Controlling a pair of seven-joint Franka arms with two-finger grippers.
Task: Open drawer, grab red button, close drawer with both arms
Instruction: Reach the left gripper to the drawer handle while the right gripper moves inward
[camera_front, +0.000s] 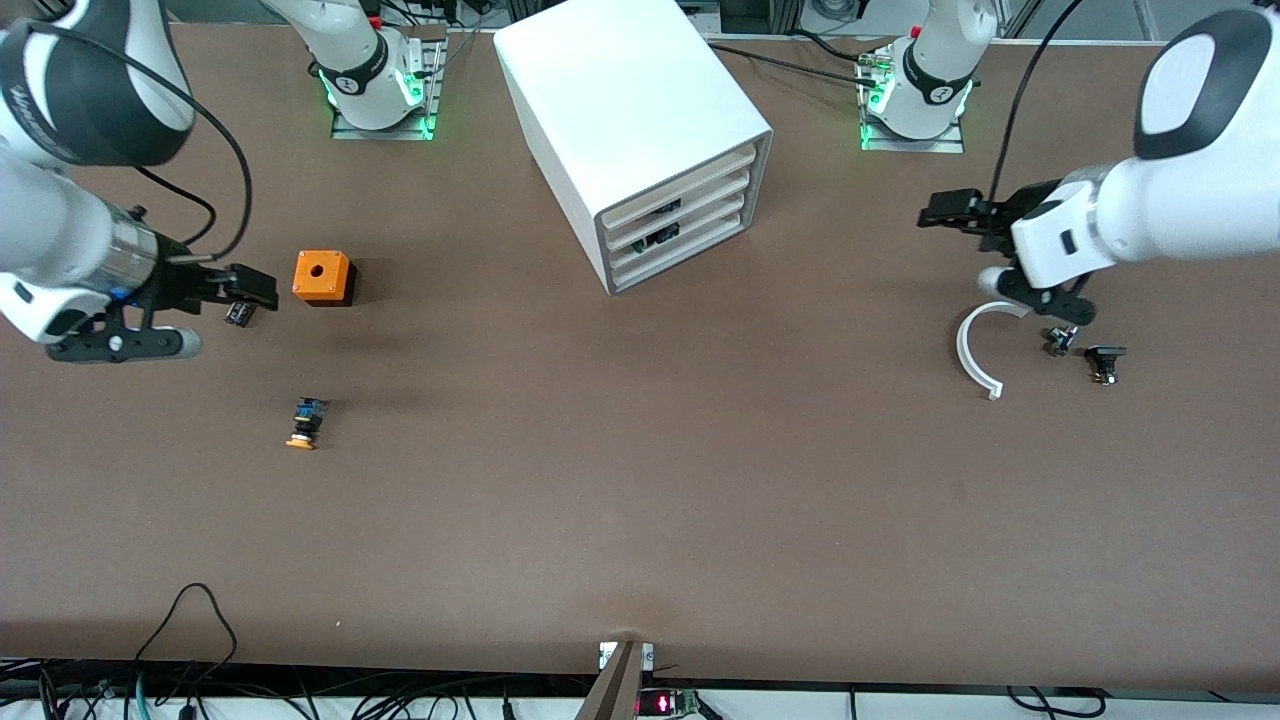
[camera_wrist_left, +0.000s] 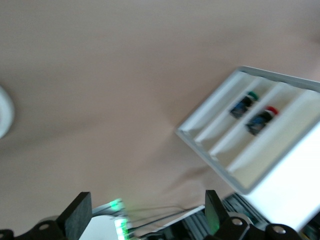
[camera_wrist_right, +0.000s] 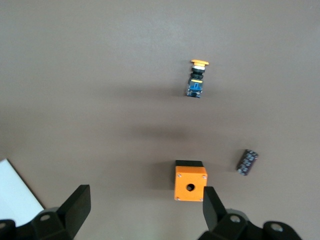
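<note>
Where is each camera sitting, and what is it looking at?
Front view: high up facing both robots, seeing the table, cabinet, left gripper and right gripper.
Left wrist view: on the left arm, looking at the cabinet's drawer fronts, with the red button inside; its open fingers show.
Right wrist view: on the right arm, looking down at the orange cube; open fingers show.
Shared: front and left wrist views both show the cabinet.

Brown table with cabinet, cube

Orange cube, orange-capped button, perhaps a white arc.
</note>
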